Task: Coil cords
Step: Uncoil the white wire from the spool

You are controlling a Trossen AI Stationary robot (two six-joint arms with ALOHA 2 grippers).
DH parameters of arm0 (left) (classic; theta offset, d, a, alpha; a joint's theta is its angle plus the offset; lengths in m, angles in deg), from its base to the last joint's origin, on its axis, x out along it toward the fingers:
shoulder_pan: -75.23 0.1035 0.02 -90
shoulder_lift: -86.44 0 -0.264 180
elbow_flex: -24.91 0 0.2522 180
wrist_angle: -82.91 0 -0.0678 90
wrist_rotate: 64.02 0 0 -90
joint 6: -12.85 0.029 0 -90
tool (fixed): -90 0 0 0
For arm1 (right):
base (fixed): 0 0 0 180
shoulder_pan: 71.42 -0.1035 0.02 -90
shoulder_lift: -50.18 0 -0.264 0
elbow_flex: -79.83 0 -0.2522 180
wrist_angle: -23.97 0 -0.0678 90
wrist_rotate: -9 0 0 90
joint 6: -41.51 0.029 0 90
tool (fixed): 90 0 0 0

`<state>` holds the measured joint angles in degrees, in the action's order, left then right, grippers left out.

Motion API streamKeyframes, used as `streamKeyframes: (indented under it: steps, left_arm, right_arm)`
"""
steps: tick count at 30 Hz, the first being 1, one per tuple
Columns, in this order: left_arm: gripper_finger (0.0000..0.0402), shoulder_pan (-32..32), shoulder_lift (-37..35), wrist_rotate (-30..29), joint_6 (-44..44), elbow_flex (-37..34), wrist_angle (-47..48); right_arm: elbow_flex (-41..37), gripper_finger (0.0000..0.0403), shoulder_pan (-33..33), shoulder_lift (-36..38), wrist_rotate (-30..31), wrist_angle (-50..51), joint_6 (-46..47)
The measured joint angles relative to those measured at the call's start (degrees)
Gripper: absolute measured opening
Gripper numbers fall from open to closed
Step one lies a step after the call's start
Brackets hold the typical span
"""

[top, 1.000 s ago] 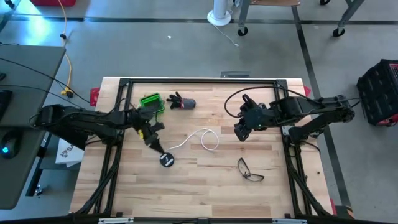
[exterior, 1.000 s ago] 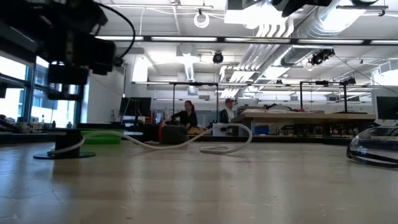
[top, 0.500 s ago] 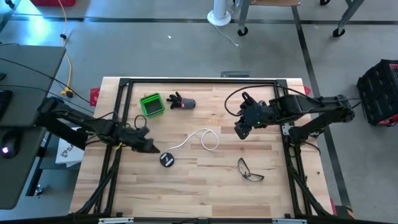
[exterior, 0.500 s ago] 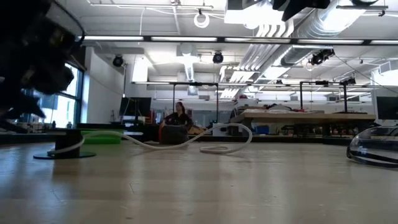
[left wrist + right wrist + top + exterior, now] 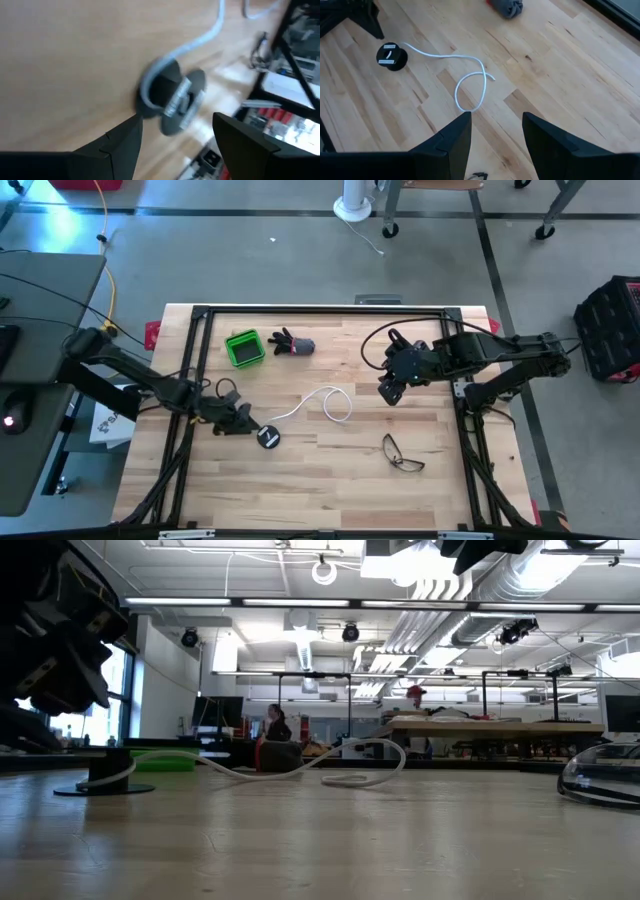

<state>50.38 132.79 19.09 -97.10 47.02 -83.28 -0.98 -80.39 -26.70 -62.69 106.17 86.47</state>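
Note:
The small round black reel (image 5: 267,437) with a white mark lies flat on the wooden table. The thin white cord (image 5: 322,400) runs from it toward the table's right, curls into one loose loop (image 5: 470,92) and ends at a free tip (image 5: 493,77). My left gripper (image 5: 240,423) is low over the table just left of the reel. In the left wrist view it is open (image 5: 177,125), with the reel (image 5: 172,100) just beyond its fingertips. My right gripper (image 5: 390,392) hangs open above the table, right of the loop, and also shows in the right wrist view (image 5: 495,125).
A green box (image 5: 243,347) and a dark grey-and-black bundle (image 5: 292,343) lie at the far left. Eyeglasses (image 5: 402,453) lie near right of the loop. Black frame rails (image 5: 320,311) edge the table. Bare wood lies along the near side.
My left gripper has come down and turned, ending low beside the reel. The reel and the cord have stayed where they were.

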Motion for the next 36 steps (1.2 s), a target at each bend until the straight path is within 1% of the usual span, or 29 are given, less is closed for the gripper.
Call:
streamKeyframes:
  steps: [3, 5, 8, 15, 19, 25, 27, 29, 36]
  left_arm:
    - [0.0236, -2.8, 5.2, -2.3, -3.1, 0.0, -4.5]
    - [0.0236, -4.2, 8.2, -5.5, -5.0, 0.0, -7.3]
    - [0.0236, -5.0, 11.6, -9.1, -7.3, -0.1, -8.7]
    - [0.0236, -5.2, 17.2, -9.3, -7.5, 0.3, -19.1]
    - [0.0236, -5.8, 20.9, -9.1, -7.5, 2.5, -17.7]
    - [0.0234, -6.0, 26.0, -9.3, -8.0, 5.5, -18.1]
    - [0.0224, -6.0, 27.3, -9.3, -8.0, 6.5, -17.6]
    - [0.0206, -6.0, 28.0, -9.3, -8.0, 6.9, -17.5]
    - [0.0121, -5.9, 26.9, -10.4, -7.4, 7.6, -17.4]
  right_arm:
    - [0.0, 0.0171, 0.0, 0.0, 0.4, 0.0, 0.0]
    - [0.0, 0.0171, 0.0, 0.0, 1.0, 0.0, 0.0]
    - [0.0, 0.0171, 0.0, 0.0, 1.1, 0.0, 0.0]
    - [0.0, 0.0171, 0.0, 0.0, 1.1, -0.1, 0.0]
    - [0.0, 0.0171, 0.0, 0.0, 1.1, -0.1, 0.0]
    - [0.0, 0.0171, 0.0, 0.0, 1.1, -0.1, 0.0]
    - [0.0, 0.0171, 0.0, 0.0, 1.4, -0.1, 0.0]
    - [0.0, 0.0171, 0.0, 0.0, 1.4, -0.1, 0.0]
    - [0.0, 0.0171, 0.0, 0.0, 1.8, -0.1, 0.0]
